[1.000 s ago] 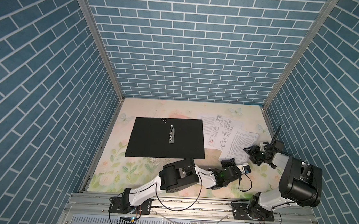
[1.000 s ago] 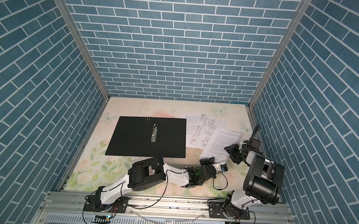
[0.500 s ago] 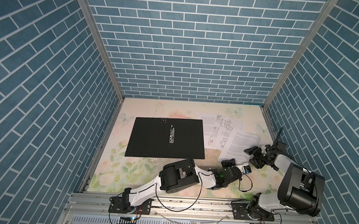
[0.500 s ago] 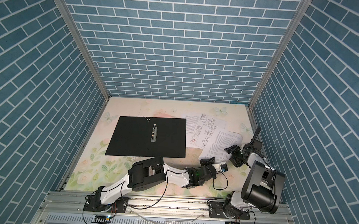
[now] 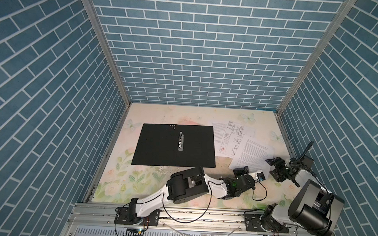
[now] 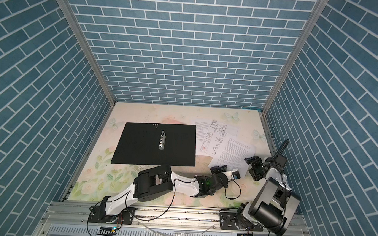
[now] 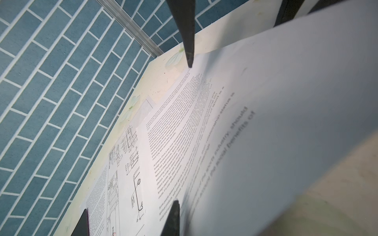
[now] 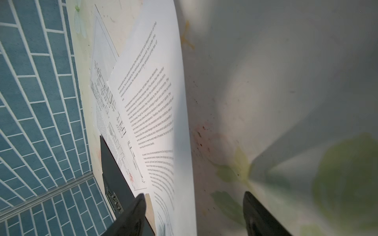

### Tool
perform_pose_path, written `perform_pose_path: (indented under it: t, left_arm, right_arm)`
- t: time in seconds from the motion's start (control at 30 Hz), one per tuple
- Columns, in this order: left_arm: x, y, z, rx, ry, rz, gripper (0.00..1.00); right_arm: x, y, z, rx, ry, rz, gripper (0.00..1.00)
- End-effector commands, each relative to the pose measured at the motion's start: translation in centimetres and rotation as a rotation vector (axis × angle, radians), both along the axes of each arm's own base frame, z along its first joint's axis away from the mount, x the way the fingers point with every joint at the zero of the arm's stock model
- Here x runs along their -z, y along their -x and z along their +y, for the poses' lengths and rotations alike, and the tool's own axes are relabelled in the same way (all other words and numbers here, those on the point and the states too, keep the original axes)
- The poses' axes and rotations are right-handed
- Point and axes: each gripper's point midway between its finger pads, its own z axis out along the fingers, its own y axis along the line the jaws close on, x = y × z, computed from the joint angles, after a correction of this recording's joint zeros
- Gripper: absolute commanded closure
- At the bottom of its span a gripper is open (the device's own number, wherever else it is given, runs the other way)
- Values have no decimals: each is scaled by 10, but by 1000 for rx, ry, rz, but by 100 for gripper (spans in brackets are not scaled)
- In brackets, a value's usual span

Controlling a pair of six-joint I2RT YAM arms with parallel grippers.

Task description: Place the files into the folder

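Left gripper [image 5: 240,170] pinches text sheet [image 5: 252,152] right of folder [image 5: 159,148]; right gripper [image 5: 274,167] farther right, jaws apart.

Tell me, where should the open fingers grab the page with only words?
Probably the text-only sheet by its raised right edge, coming from the right: the left fingers pinch its near edge, so that side arches off the table, leaving room underneath.

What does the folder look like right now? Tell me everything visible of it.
The folder lies opened flat on the floral table, matte black inside facing up, thin and stiff-looking. A silver metal clip sits along its centre fold, small white dots near the far edge. Its right edge meets the leftmost text sheet. No sheet lies on it.
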Motion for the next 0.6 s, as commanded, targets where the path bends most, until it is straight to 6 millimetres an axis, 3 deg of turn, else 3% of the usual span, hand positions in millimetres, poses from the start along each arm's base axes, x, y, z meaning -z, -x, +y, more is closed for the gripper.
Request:
perform_pose_path:
  t: [0.0,0.13,0.37,0.57]
  left_arm:
    - [-27,3,-6,3,57,2,86]
    - [-24,5,-7,17,55,13,86]
    - [-20,8,-7,27,49,16,85]
    - [-19,10,-9,38,53,21,85]
  right_arm:
    - [2,-5,5,-9,-41,-50,29]
    - [0,-10,3,8,-42,-77,37]
    - [-4,-12,0,26,-39,-85,62]
    - [-2,-10,2,26,-51,-72,78]
